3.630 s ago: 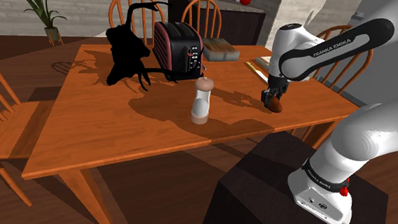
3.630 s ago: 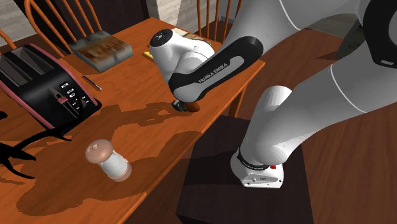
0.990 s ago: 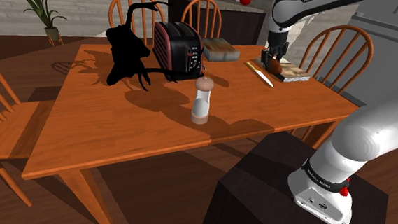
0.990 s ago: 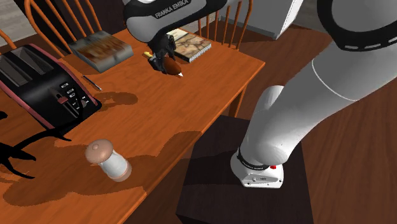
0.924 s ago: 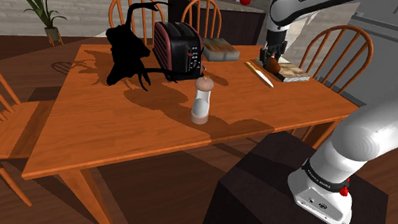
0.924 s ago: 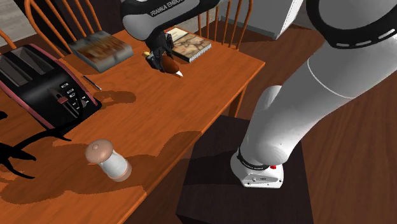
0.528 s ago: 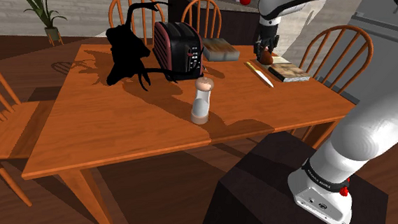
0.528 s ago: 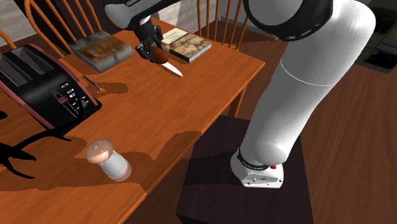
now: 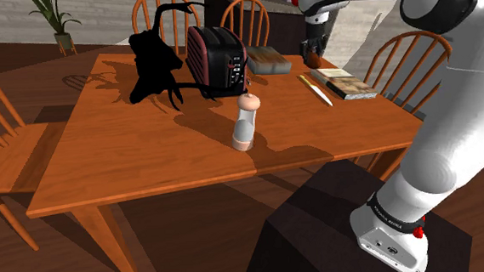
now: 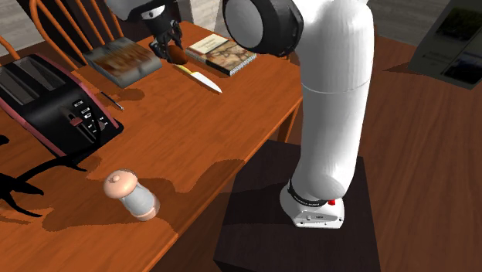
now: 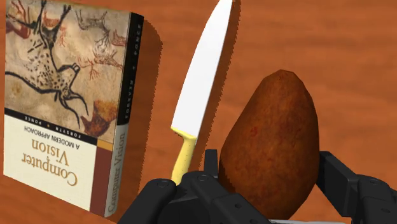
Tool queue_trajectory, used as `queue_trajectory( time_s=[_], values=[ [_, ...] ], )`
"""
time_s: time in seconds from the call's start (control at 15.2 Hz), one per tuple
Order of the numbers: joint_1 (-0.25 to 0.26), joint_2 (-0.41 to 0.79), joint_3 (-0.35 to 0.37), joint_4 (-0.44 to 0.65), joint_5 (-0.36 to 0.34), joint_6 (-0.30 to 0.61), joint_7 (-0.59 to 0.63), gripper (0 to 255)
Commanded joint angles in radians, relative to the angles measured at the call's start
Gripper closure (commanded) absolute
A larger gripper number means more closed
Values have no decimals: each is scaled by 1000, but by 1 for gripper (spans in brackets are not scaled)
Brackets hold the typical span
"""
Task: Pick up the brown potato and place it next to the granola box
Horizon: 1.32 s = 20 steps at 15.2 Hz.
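The gripper is clamped on the brown potato, one black finger pressed to each side, and carries it in the air above the table. Half a second ago the potato hung right over the handle of the knife; now it has passed beyond the handle end and sits higher, on the side of the knife where the granola box lies flat. A few seconds ago it was far from the knife, low at the table's edge by the stand. In the wrist view the knife's white blade and yellow handle lie just beside the potato, and the book with the cave-painting cover lies on the knife's other side. The knife, the book and the granola box have not moved since the earlier frames.
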Motion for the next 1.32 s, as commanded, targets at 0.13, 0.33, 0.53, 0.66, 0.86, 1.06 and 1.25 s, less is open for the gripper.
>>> queue_trajectory(
  time_s=[0.13,0.33,0.53,0.66,0.86,1.06,1.25],
  values=[
    [-43,198,3,290,51,-88,-48,255],
    [-92,388,11,597,88,-202,-80,255],
    [-145,592,23,939,115,-336,-99,255],
    [-135,562,22,858,111,-286,-93,255],
    [-126,538,21,774,108,-227,-86,255],
    [-120,525,21,710,105,-178,-79,255],
    [-116,519,21,659,104,-134,-72,255]
  ],
)
